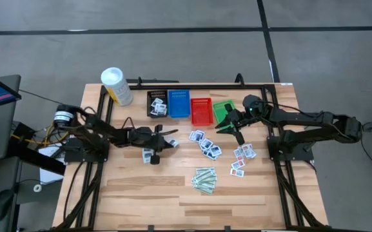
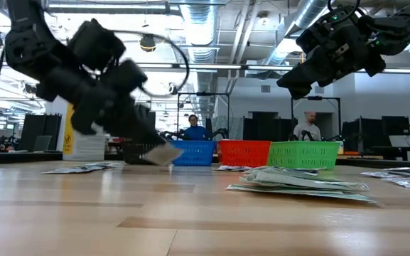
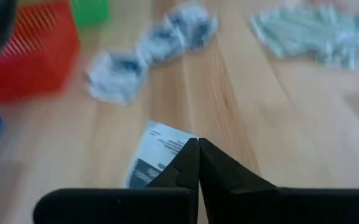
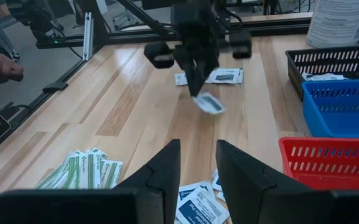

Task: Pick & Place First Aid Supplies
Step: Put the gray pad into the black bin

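The left gripper (image 1: 171,143) hangs just above the counter (image 1: 140,187), on the near side of the black basket (image 1: 157,103) in the high view. Its jaws are pressed together on one white packet (image 4: 208,102), which dangles clear of the wood by a corner; the left wrist view shows the same packet (image 3: 157,155) pinched between the two dark tips. Two more packets (image 1: 150,155) lie flat on the counter just beside that gripper, on the side away from the black basket.

The black basket stands at one end of a row with the blue basket (image 1: 178,103), the red basket (image 1: 202,111) and the green basket (image 1: 223,111) following it in turn, and it already holds a few white packets (image 1: 158,107). A tall white tub (image 1: 116,86) stands on the other side of the black basket from the blue one.

The right gripper (image 1: 239,138) hovers at the near edge of the green basket, jaws slightly apart and holding nothing. Between it and the left gripper, a loose cluster of white packets (image 1: 205,144) lies scattered in front of the red basket, and another small group (image 1: 242,159) sits farther out past the green basket. A heap of pale-green strips (image 1: 204,179) lies farther still from the baskets, toward the counter's middle.
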